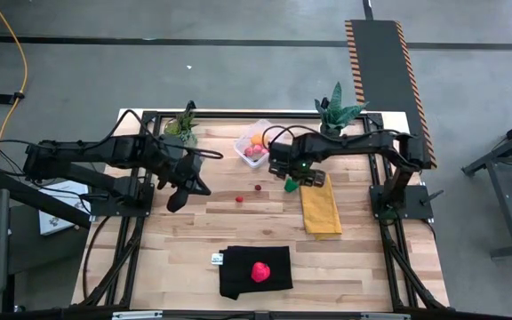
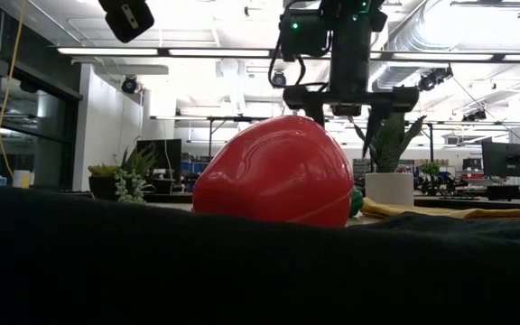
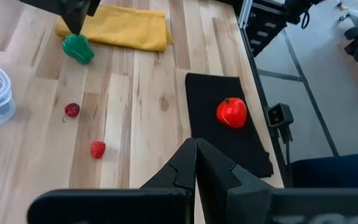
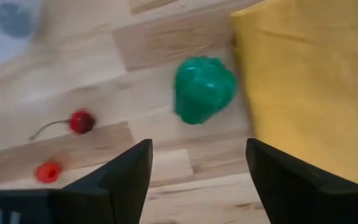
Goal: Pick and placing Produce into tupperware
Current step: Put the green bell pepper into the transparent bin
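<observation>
Looming closest to the low camera, one red toy pepper [image 2: 273, 171] sits on the single black cloth [image 1: 254, 271], at the table's [image 1: 185, 240] near edge. One yellow cloth [image 1: 321, 209] lies beyond the black cloth, toward the right arm. One clear tupperware [image 1: 254, 142] stands past the yellow cloth at the far edge, holding orange and pink pieces. One green toy pepper [image 4: 202, 89] lies loose just beside the yellow cloth, under the right gripper [image 4: 194, 177], fingers apart around nothing. Between tupperware and black cloth lie one cherry [image 4: 79, 122] and one raspberry [image 4: 47, 171]. Left gripper [image 3: 195, 163] hovers, fingers together, empty.
</observation>
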### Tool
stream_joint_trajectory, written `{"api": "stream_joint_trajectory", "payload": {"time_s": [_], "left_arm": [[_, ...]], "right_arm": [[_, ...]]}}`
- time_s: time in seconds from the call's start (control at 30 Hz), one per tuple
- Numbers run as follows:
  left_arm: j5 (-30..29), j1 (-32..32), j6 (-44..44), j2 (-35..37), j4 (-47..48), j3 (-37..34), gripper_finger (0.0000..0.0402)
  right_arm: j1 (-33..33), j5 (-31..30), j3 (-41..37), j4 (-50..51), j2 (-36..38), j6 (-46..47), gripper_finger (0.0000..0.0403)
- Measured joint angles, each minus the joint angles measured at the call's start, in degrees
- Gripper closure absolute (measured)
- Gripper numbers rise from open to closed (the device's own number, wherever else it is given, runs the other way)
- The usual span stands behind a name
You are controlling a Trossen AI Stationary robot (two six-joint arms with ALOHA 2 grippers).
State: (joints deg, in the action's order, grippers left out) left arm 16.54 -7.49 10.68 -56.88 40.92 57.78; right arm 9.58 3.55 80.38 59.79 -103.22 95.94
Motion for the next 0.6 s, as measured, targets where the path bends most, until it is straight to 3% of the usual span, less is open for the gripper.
{"api": "stream_joint_trajectory", "payload": {"time_s": [0.6], "left_arm": [[0.0, 0.0, -3.2, 0.0, 4.8, 0.0, 0.0401]], "right_arm": [[-0.4, 1.6, 0.0, -3.4, -6.8, 5.3, 0.0084]]}}
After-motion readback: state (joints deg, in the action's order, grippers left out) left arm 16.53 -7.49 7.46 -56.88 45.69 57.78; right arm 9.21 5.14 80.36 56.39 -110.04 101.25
